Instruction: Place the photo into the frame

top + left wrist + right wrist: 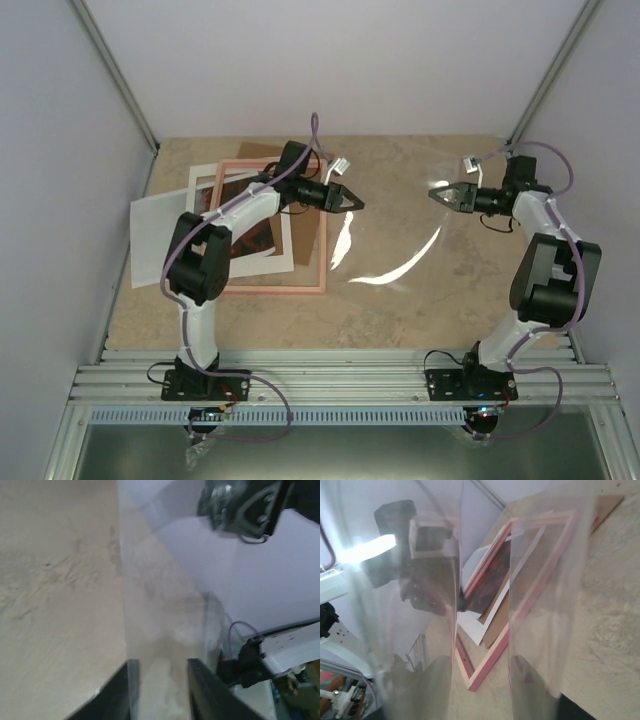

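A clear flexible sheet (395, 268) hangs bowed in the air between my two grippers. My left gripper (358, 203) is closing on one end, its fingers partly apart with the curved sheet (160, 605) between them (159, 662). My right gripper (434, 194) is opening at the other end, its fingers showing blurred through the sheet (545, 605) around (479, 661). The thin pink frame (300, 290) lies flat on the table at the left, also in the right wrist view (490, 662). The red-and-dark photo (252, 240) lies inside it, partly under my left arm, also in the right wrist view (492, 575).
A white mat border (240, 268) lies around the photo inside the frame. A brown backing board (255, 150) pokes out behind the frame. A white paper sheet (150, 240) lies at the far left. Side walls stand close on both sides.
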You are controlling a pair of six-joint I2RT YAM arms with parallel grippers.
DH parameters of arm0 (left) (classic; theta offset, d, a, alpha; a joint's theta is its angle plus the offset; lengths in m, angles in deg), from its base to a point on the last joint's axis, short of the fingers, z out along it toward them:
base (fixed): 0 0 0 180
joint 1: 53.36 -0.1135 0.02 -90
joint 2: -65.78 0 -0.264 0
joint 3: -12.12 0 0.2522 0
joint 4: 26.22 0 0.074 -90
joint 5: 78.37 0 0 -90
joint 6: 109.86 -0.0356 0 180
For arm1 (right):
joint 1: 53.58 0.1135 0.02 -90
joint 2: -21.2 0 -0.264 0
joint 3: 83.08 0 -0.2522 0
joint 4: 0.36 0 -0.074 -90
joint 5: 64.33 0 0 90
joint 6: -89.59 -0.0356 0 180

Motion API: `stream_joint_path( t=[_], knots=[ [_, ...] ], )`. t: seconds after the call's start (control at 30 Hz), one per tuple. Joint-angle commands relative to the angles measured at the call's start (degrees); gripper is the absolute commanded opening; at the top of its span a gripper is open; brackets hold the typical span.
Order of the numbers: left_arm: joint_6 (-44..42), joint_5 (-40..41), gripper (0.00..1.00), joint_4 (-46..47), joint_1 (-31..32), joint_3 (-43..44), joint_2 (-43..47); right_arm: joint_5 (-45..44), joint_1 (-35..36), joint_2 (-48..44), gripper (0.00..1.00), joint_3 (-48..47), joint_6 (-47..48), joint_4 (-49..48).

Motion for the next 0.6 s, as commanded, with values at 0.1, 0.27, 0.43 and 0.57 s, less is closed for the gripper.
stream_joint_path(
  t=[0.1,0.27,0.43,0.57],
  knots=[
    [8.07,-1.28,0.0,8.83,-0.4,0.45,7.84,-1.23,0.29,-1.75,0.59,-3.76,-11.62,-12.84],
    [2.97,4.03,0.0,1.23,-6.59,3.4,12.94,-13.95,-0.67,-1.31,0.88,-5.64,-19.83,-18.74],
    [-8.12,12.12,0.0,-10.14,-11.79,8.43,18.8,-33.73,-0.87,-0.16,0.89,-1.88,-27.04,-23.33],
    [-9.92,18.89,0.0,-11.58,-17.08,8.66,23.65,-39.05,4.0,2.99,0.87,-1.5,-29.03,-23.28]
  ],
)
